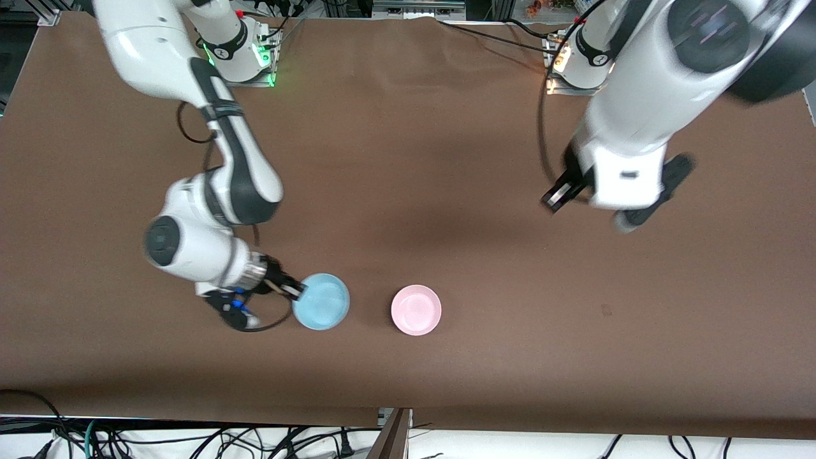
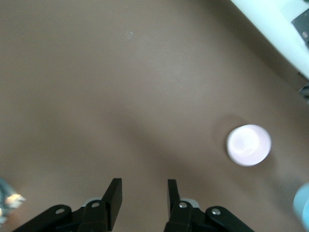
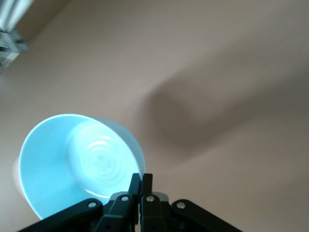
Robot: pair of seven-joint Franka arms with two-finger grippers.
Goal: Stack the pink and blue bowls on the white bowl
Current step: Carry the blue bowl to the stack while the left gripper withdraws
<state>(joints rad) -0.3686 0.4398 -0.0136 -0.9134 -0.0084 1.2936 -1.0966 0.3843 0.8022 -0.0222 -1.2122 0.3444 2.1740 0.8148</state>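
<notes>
Brown paper covers the counter from end to end, and you have only two bowls showing: the blue bowl toward the right arm's end and the pink bowl beside it, near but not touching. No white bowl appears in any view, so you cannot yet see where the stack should go.

Your right gripper has its jaws pinched on the blue bowl's rim, one inside the wall and one outside, as the right wrist view shows. From that view the bowl looks tipped, already wholly off the counter and being carried. A rim pinch on a light plastic bowl will likely let it swing, so keep the wrist steady while you carry.

Your left gripper hangs over bare counter toward the left arm's end, well apart from both bowls, and is moving fast. Its jaws stand parted with nothing between them; the pink bowl sits well ahead of it.

As you travel, find the white bowl. When you set the blue one down, lower until it seats squarely, then release; dropping it tilted may leave it cocked inside the stack.
</notes>
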